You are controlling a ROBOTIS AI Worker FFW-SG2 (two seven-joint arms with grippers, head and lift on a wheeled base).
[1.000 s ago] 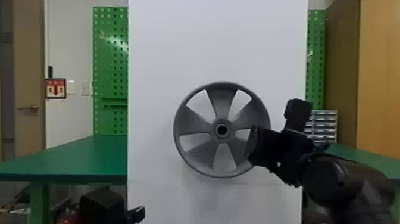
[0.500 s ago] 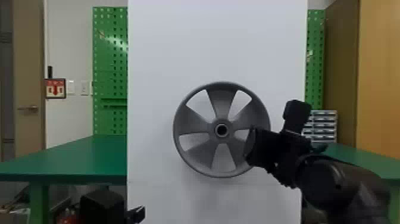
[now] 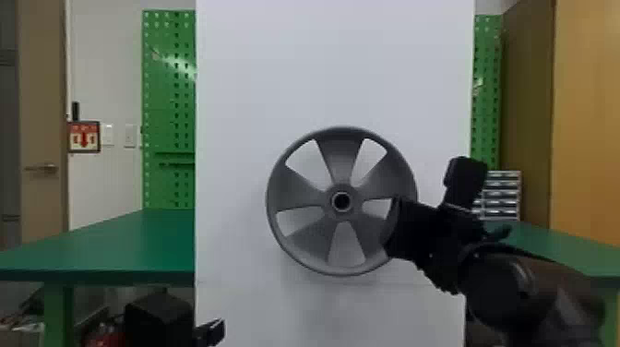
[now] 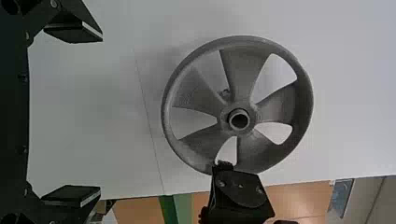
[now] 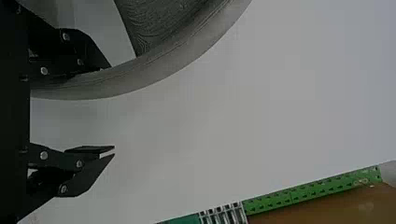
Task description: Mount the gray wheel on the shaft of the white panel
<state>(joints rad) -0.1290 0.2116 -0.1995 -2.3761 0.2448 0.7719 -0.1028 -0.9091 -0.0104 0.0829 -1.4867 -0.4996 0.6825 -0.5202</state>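
The gray wheel (image 3: 341, 157) stands upright against the white panel (image 3: 332, 60), face outward, and a round end (image 4: 238, 112), likely the shaft, shows within its hub; whether it is fully seated I cannot tell. The right tool (image 5: 112, 108) sits at the wheel's four o'clock with fingers spread: one lies inside the rim (image 5: 173, 65), the other well outside it, so the rim is not pinched. The left tool (image 4: 101, 114) waits toward half past seven from the hub, fingers wide apart and empty. I judge the step to be freeing the right tool and checking the seat. Ease the inner finger straight back out of the opening, away from the panel, before any slide toward three o'clock; drawn sideways first, it would hook the rim and tug the wheel off. If a push is needed, press evenly near the hub. Mind the panel's edge at three o'clock, which the right arm crosses. Bare panel gives room from ten to two o'clock, and below at six.
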